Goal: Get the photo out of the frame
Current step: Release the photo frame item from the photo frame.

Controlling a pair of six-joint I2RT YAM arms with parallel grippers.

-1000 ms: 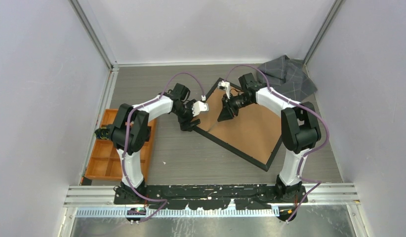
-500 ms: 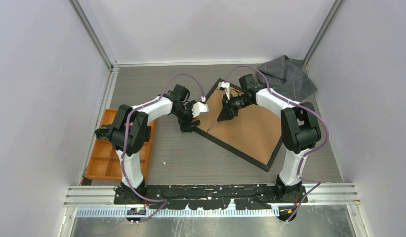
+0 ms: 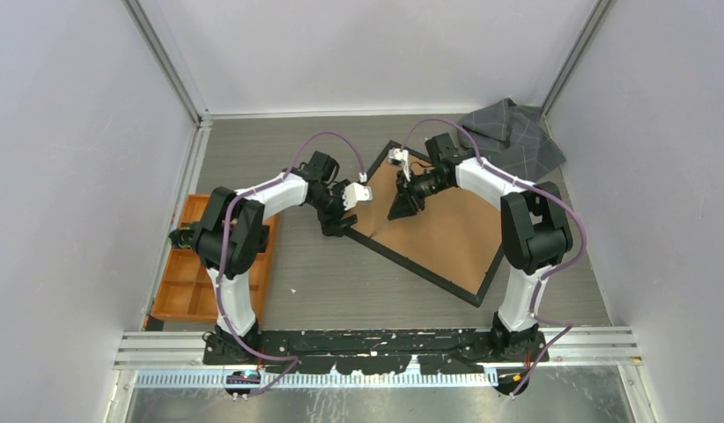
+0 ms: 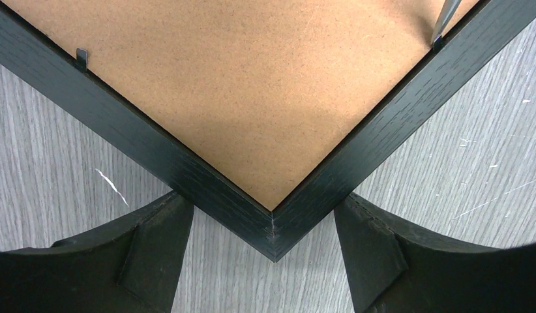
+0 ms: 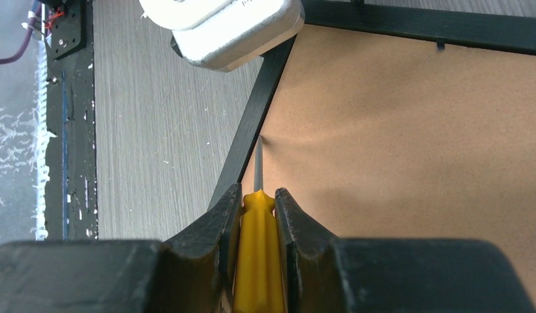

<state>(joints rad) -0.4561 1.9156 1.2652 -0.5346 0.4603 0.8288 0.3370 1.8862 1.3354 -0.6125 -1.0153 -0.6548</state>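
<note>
The frame (image 3: 422, 266) lies face down on the table, its brown backing board (image 3: 442, 225) up inside the thin black border. The photo is hidden under that board. My left gripper (image 3: 339, 224) is open, and the frame's left corner (image 4: 273, 236) sits between its fingers (image 4: 158, 251), which stand close against the border's outer edges. My right gripper (image 3: 402, 208) hangs over the board and is shut on a yellow-handled screwdriver (image 5: 255, 261). The screwdriver's metal tip (image 5: 259, 140) rests at the border's inner edge. A small metal tab (image 4: 81, 57) sticks out over the board.
An orange compartment tray (image 3: 184, 280) sits at the table's left edge beside the left arm. A crumpled grey cloth (image 3: 513, 137) lies at the back right, just beyond the frame. In the right wrist view, the left arm's white wrist housing (image 5: 233, 26) hangs near the frame corner.
</note>
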